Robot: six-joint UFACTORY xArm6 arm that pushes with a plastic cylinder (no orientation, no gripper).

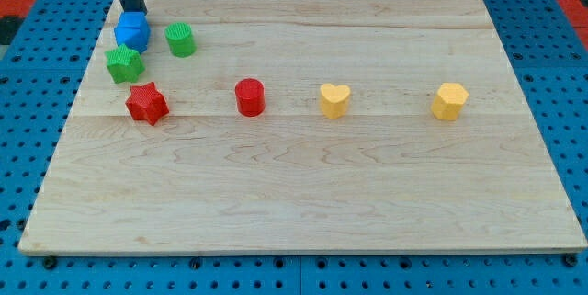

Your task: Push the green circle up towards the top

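The green circle (181, 39) stands near the view's top left of the wooden board (312, 203). My tip (136, 11) is at the view's top left, just above the blue cube (131, 31) and touching or nearly touching its top edge. The tip is to the left of the green circle and a little higher, apart from it. A green star (123, 63) sits just below the blue cube, touching it.
A red star (146, 104) lies below the green star. A red cylinder (249, 96) stands mid-left, a yellow heart (334, 99) in the middle and a yellow hexagon-like block (449, 101) to the right. Blue pegboard (28, 74) surrounds the board.
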